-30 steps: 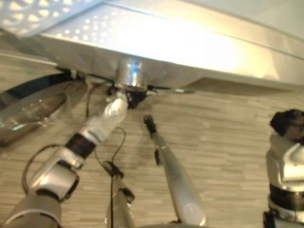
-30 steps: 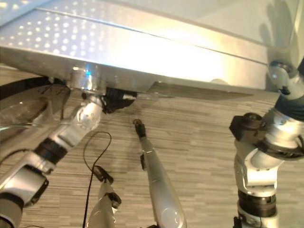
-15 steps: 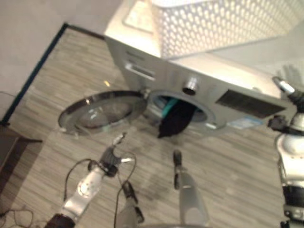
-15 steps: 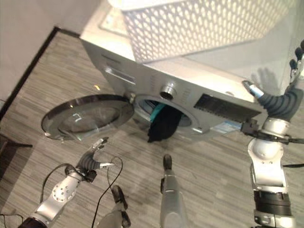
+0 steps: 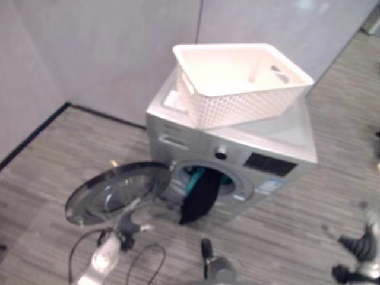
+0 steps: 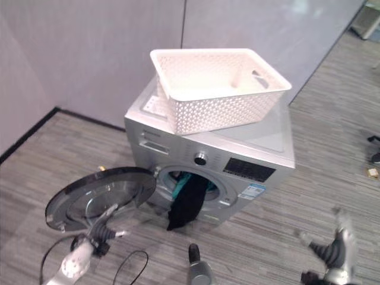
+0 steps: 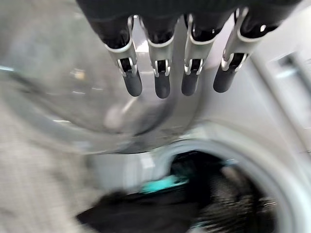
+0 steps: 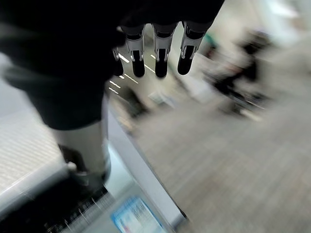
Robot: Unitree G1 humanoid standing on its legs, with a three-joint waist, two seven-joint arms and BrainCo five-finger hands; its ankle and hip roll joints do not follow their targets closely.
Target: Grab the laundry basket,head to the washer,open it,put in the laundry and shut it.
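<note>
The left hand (image 6: pixel 102 230) hangs low with straight, released fingers, just in front of the open washer door (image 6: pixel 98 197); the right hand (image 8: pixel 155 46) is likewise released, holding nothing. Behind, dark laundry (image 6: pixel 186 203) droops out over the drum's lip of the washer (image 6: pixel 261 155). The emptied laundry basket (image 6: pixel 217 89) sits on top. Loading looks nearly done; next, tuck the cloth fully inside, then swing the door shut

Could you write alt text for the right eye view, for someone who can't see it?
A silver washer stands with its round door swung open and dark laundry hanging out of the opening. An empty white laundry basket sits on top of it. The robot's left hand is in front of the door, and its right hand is low at the right.
</note>
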